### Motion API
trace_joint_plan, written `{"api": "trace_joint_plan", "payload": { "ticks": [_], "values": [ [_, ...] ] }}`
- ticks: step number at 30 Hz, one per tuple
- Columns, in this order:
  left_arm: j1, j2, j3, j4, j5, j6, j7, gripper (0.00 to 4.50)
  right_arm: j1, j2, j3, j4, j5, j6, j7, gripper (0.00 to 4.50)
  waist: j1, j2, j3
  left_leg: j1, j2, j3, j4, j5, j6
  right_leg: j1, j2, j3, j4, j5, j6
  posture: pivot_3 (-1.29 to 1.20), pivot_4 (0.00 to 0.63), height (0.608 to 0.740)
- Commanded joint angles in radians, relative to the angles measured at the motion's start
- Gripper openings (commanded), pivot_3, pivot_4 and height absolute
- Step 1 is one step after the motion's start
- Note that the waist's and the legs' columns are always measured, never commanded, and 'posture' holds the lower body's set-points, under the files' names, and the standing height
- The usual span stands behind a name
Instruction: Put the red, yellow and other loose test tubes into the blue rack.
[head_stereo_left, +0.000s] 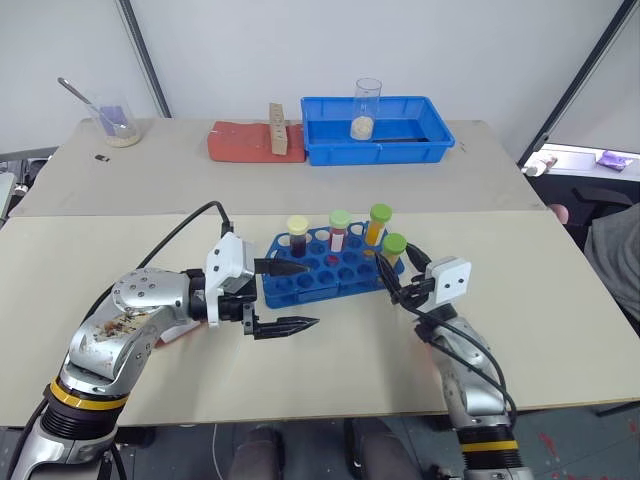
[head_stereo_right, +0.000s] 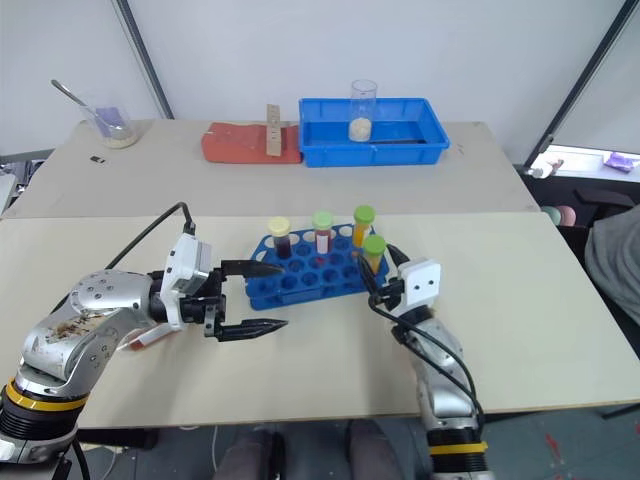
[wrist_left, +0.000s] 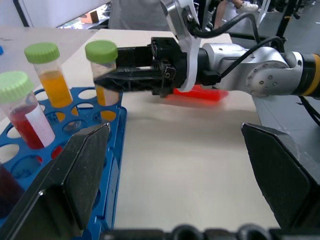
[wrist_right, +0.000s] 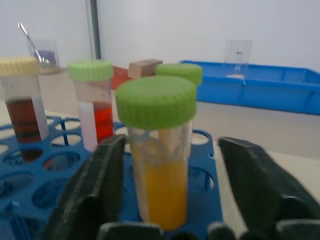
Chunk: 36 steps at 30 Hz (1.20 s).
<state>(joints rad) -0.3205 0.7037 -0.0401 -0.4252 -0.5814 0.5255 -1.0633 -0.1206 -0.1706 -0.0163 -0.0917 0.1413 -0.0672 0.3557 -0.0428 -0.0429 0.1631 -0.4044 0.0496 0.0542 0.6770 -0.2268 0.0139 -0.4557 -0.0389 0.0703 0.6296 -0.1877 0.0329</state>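
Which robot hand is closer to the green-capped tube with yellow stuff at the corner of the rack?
Right. The right gripper has its fingers open on either side of that tube. The left gripper is open too, at the blue rack's opposite end.

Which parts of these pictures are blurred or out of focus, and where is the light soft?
Right wrist view: the near yellow tube and the fingers look soft, and the blue tray behind is hazy. Left wrist view: its own fingers are blurred, the tubes sharper. Left eye view: even light, faint shadows under the blue rack.
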Motion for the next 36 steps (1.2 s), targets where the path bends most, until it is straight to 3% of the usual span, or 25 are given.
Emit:
{"api": "trace_joint_plan", "payload": {
  "ticks": [1, 5, 9, 12, 16, 22, 36],
  "values": [
    [-0.017, -0.010, -0.002, -0.050, -0.013, 0.015, 0.033, 4.50, 0.057, -0.079, -0.033, -0.179, 0.035, 0.113, 0.031, 4.39, 0.003, 0.000, 0.000, 0.000, 0.000, 0.000, 0.000, 0.000, 0.000, 0.000, 0.000, 0.000, 0.000, 0.000, 0.000, 0.00, 0.150, 0.740],
    [-0.008, 0.005, -0.007, -0.070, -0.008, 0.018, 0.033, 4.50, 0.175, -0.227, -0.071, -0.467, 0.102, 0.354, 0.069, 4.39, 0.006, 0.000, 0.000, 0.000, 0.000, 0.000, 0.000, 0.000, 0.000, 0.000, 0.000, 0.000, 0.000, -0.001, 0.000, 0.00, 0.150, 0.740],
    [0.007, 0.061, -0.029, -0.071, 0.020, -0.033, -0.051, 4.50, 0.260, -0.385, -0.164, -0.822, 0.154, 0.844, 0.001, 4.39, 0.003, 0.000, 0.000, 0.001, 0.000, 0.000, 0.000, 0.000, 0.000, 0.000, 0.000, 0.000, 0.000, -0.004, -0.005, 0.00, 0.150, 0.740],
    [0.013, 0.095, -0.057, -0.071, 0.037, -0.072, -0.119, 4.50, 0.211, -0.453, -0.242, -0.934, 0.209, 1.203, -0.020, 4.39, 0.004, 0.000, 0.000, 0.002, 0.000, 0.000, 0.000, 0.000, 0.000, 0.001, 0.000, 0.000, 0.001, -0.004, -0.006, 0.00, 0.150, 0.740],
    [0.003, 0.091, -0.089, -0.068, 0.037, -0.094, -0.154, 4.50, 0.042, -0.474, -0.311, -0.928, 0.274, 1.618, 0.019, 4.39, 0.006, 0.000, 0.000, 0.001, 0.000, 0.000, 0.001, 0.000, 0.000, 0.001, -0.001, 0.000, 0.000, -0.004, -0.006, 0.00, 0.150, 0.740],
    [-0.023, 0.053, -0.130, -0.070, 0.029, -0.090, -0.162, 4.50, -0.049, -0.557, -0.296, -0.707, 0.435, 1.682, -0.020, 4.39, 0.010, -0.001, 0.000, -0.002, -0.001, -0.001, 0.000, 0.000, 0.000, 0.000, -0.001, 0.000, -0.003, -0.005, -0.005, 0.00, 0.150, 0.740],
    [-0.011, 0.044, -0.139, -0.065, 0.057, -0.133, -0.184, 4.50, -0.390, -0.721, -0.022, -0.131, 0.921, 1.682, -0.326, 4.39, 0.001, -0.001, 0.000, -0.003, -0.002, -0.002, 0.000, -0.001, 0.001, 0.000, -0.001, 0.001, -0.004, -0.004, -0.003, 0.00, 0.150, 0.740]
  ]
}}
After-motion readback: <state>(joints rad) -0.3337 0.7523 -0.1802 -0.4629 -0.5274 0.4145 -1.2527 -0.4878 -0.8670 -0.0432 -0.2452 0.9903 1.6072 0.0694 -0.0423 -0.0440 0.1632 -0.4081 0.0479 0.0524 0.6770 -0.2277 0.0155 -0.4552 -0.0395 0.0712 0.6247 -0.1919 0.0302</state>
